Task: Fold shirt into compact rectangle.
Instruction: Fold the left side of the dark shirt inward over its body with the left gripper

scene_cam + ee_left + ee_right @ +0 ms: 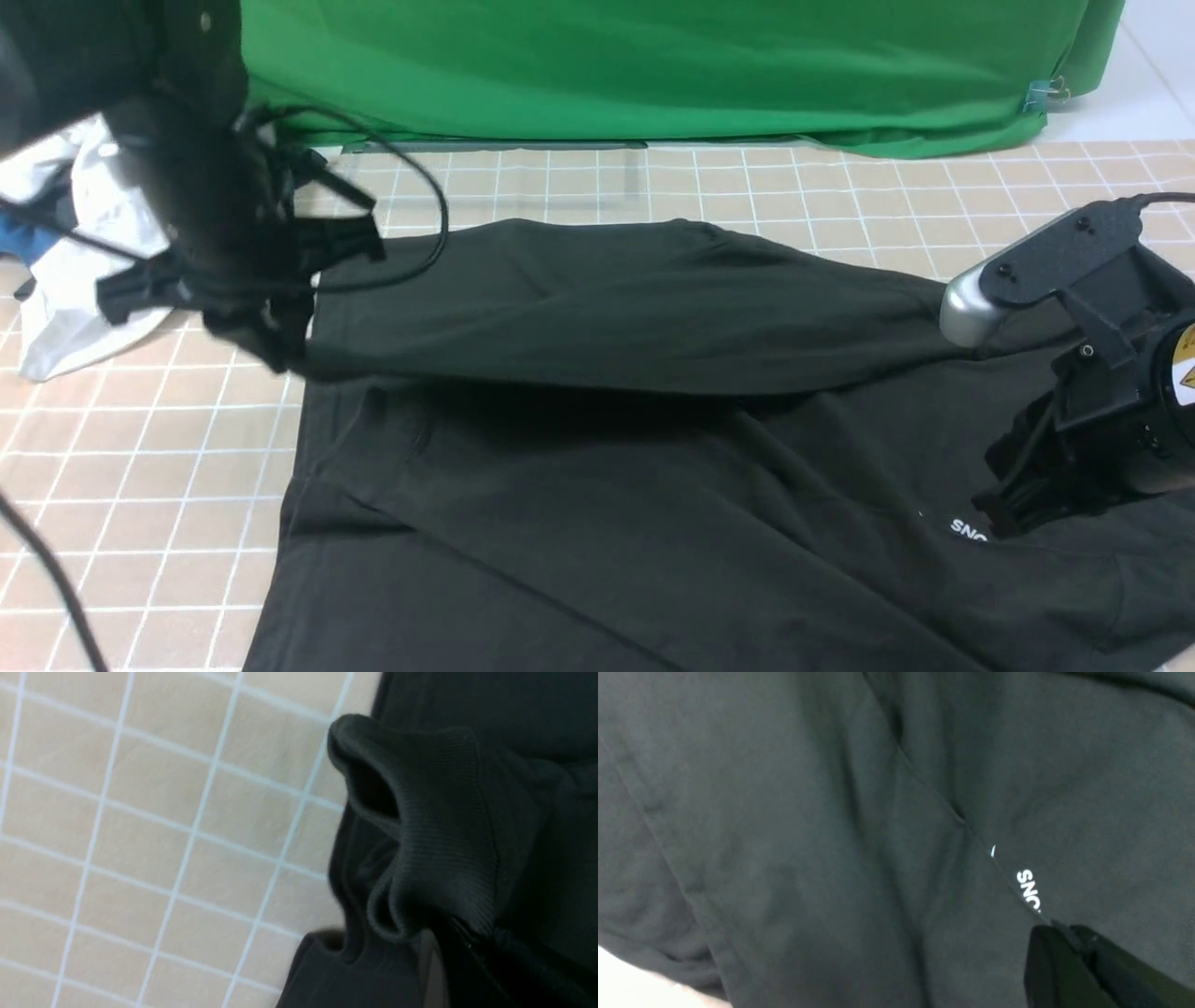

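The black shirt [653,523] lies spread over the near part of the tiled table cover [140,448]. One long sleeve [607,308] is stretched across it from right to left, raised off the body. My left gripper [271,345] is shut on the ribbed cuff [439,826], just past the shirt's left edge. My right gripper [1004,518] is at the right, beside the white "SNO" print [968,532]. In the right wrist view its fingertips [1045,942] are pressed together on nothing, above the shirt [784,835] near the print [1029,889].
A green cloth [653,65] hangs along the back, held by a clip [1046,93]. A white and blue bundle of fabric [84,243] lies at the far left. A black cable [425,201] loops from the left arm over the sleeve.
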Robot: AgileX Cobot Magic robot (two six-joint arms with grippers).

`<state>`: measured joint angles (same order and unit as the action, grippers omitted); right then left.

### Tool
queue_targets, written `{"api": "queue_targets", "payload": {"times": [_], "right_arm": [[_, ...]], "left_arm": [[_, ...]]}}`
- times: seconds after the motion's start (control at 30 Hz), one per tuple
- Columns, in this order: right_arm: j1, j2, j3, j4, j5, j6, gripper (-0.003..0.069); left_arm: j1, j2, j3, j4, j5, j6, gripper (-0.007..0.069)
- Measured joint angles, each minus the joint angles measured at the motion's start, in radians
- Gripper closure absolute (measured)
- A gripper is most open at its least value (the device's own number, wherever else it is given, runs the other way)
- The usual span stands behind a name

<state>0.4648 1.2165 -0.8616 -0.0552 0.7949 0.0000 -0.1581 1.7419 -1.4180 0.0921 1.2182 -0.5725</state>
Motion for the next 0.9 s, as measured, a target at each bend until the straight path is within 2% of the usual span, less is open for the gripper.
{"api": "queue_targets", "payload": {"times": [0.33,0.5,0.6,0.63,0.7,0.8,0.9], "right_arm": [[0.0,0.0,0.0,-0.013,-0.024,0.009,0.0575],[-0.019,0.0,0.0,-0.08,-0.072,0.109,0.0561],[-0.121,0.002,-0.003,-0.09,-0.087,0.144,0.0558],[-0.136,0.003,-0.006,-0.09,-0.087,0.147,0.0558],[-0.232,0.025,-0.034,-0.082,-0.074,0.15,0.0557],[-0.356,0.069,-0.093,-0.031,-0.042,0.12,0.0556],[-0.47,0.155,-0.168,0.064,-0.021,0.098,0.053]], "left_arm": [[0.0,-0.01,0.1,-0.104,-0.003,-0.012,0.0586],[0.0,-0.01,0.178,-0.106,-0.002,0.006,0.0501],[0.0,-0.01,0.176,-0.098,-0.001,0.035,0.0401],[0.0,-0.01,0.175,-0.092,-0.001,0.037,0.0389],[0.0,-0.016,0.15,-0.082,-0.002,0.051,0.0328],[0.0,-0.038,0.113,-0.076,-0.003,0.055,0.0291],[0.0,-0.06,0.078,-0.082,-0.014,0.059,0.0298]]}}
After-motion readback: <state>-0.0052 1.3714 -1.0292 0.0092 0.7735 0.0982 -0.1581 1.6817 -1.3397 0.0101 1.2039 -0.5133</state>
